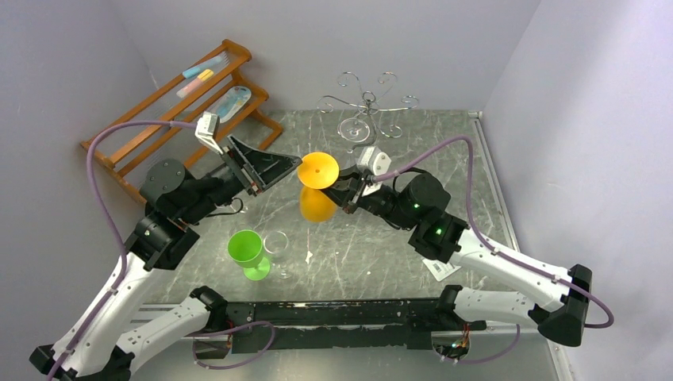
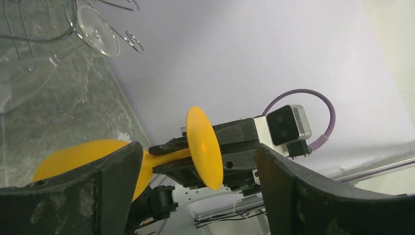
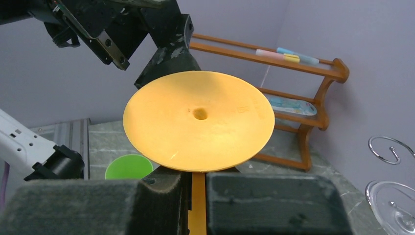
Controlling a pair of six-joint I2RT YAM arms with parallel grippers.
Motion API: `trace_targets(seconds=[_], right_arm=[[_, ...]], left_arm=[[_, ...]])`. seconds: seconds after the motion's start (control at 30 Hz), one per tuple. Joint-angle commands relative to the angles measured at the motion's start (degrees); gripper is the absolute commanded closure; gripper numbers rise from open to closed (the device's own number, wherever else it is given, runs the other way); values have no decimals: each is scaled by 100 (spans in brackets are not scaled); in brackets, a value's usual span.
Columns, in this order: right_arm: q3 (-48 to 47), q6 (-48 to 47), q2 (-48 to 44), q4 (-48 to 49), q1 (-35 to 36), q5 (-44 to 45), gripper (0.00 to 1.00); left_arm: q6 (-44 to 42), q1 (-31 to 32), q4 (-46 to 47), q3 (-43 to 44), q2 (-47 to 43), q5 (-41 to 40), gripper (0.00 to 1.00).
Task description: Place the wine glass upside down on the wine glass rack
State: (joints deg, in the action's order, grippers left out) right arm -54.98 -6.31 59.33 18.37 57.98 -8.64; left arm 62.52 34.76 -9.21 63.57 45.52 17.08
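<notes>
Nearest, the right end effector (image 3: pixel 195 182) is clamped on the stem of the orange wine glass (image 1: pixel 318 170), held foot-up above the middle of the bench (image 1: pixel 444 159). The left end effector (image 2: pixel 195 152) gapes wide just left of the foot, gripping nothing. The wine glass rack (image 1: pixel 367 107) stands at the far edge.

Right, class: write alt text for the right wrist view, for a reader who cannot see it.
The right gripper is shut on the stem of an orange wine glass, whose round foot faces the camera. Behind stand a wooden shelf and a green cup.
</notes>
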Motion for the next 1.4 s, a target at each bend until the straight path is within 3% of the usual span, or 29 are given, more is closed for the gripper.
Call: trace_targets(seconds=[0.0,0.37,0.6,0.7,0.87,0.9,1.1,1.27,1.37], right_arm=[[-173,-210,35,-120,26,-102,100],[-103,-344,212,-163,28,-80,100],[-120,-240,289,-224,27,-146,100],[-71,-88,256,-232,26,-107,98],[97,203,3,-345,16,148,55],[109,239,-98,-427,20,194,51],[417,349,-751,-781,14,294,44],[642,601,-1314,-907,20,534,44],[759,1093,-1595,-766,20,1129,44]], left_arm=[[306,23,37,-12,59,224,14],[-64,17,-712,274,542,550,55],[-46,22,-606,158,572,652,93],[-54,22,-507,138,555,576,95],[-91,13,-461,296,569,176,95],[-103,12,-451,353,596,84,95],[-513,-89,-988,1080,1024,-497,95],[-557,-463,-695,1229,1339,-644,95],[-358,-802,-319,1156,1554,-365,95]])
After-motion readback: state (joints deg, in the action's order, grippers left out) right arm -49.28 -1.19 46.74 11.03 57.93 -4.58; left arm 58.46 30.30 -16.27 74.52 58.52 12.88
